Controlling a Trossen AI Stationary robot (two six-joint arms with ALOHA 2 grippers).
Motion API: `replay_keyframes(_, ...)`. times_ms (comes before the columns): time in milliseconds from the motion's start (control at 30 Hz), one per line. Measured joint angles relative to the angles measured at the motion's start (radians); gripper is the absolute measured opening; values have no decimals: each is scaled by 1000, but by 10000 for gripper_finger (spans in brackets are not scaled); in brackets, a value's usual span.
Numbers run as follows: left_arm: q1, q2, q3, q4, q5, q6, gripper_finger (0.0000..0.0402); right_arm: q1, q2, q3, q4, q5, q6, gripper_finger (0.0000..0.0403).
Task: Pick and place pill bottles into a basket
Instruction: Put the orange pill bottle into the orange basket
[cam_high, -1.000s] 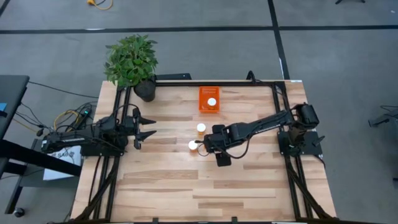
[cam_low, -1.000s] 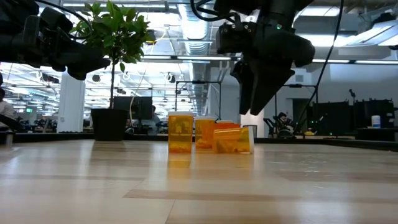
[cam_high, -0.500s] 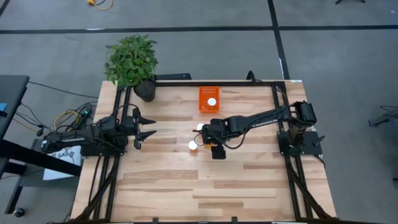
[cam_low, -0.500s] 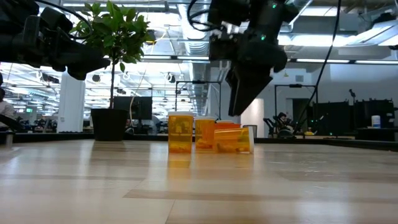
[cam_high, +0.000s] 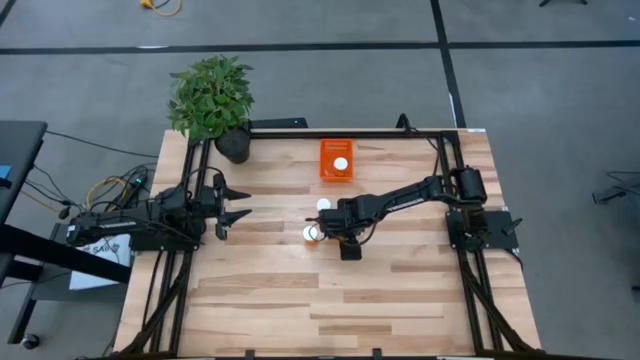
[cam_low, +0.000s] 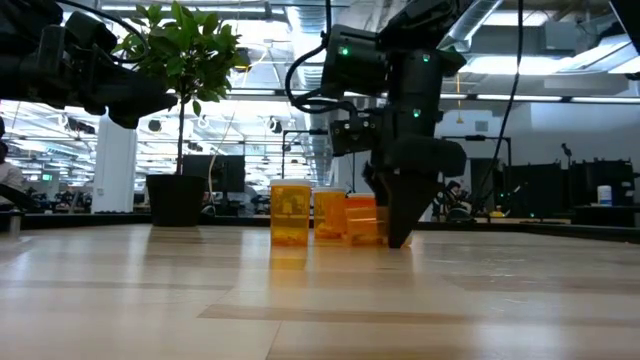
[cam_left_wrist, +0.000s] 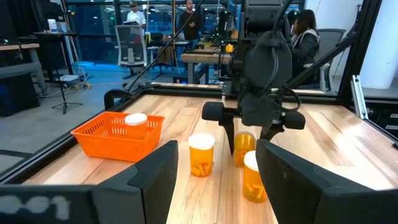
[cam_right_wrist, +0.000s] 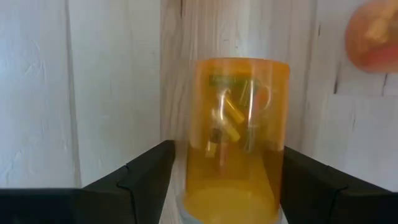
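The orange basket (cam_high: 337, 160) sits at the table's far middle with one white-capped pill bottle (cam_high: 341, 164) in it. Two bottles (cam_high: 324, 205) (cam_high: 311, 233) stand upright on the table. A third bottle (cam_right_wrist: 239, 137) (cam_left_wrist: 244, 148) lies on its side between the fingers of my right gripper (cam_high: 340, 222) (cam_low: 397, 235). That gripper is open and points down, one finger on either side of the amber body and close to the tabletop. The high view hides this bottle under the gripper. My left gripper (cam_high: 240, 203) is open and empty above the table's left side.
A potted plant (cam_high: 212, 100) stands at the table's far left corner. The two free bottles stand just left of my right gripper, a bottle-width or so away. Bare wood (cam_high: 330, 300) stretches across the near half of the table.
My right gripper has gone toward the table's left edge and down, from well above the bottles to tabletop height, so that its fingers now stand around the third bottle. The bottles have kept their places.
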Motion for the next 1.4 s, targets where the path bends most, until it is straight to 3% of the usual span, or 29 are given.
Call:
replay_keyframes(267, 0, 0, 0, 0, 0, 0, 209, 0, -45, -9, -21, 8, 7, 236)
replay_keyframes(667, 0, 0, 0, 0, 0, 0, 209, 0, -76, -6, -51, 7, -2, 153)
replay_keyframes(1133, 0, 0, 0, 0, 0, 0, 209, -8, -76, 123, -237, 69, -21, 156)
replay_keyframes(1400, 0, 0, 0, 0, 0, 0, 209, -40, -76, 273, -441, 194, -67, 160)
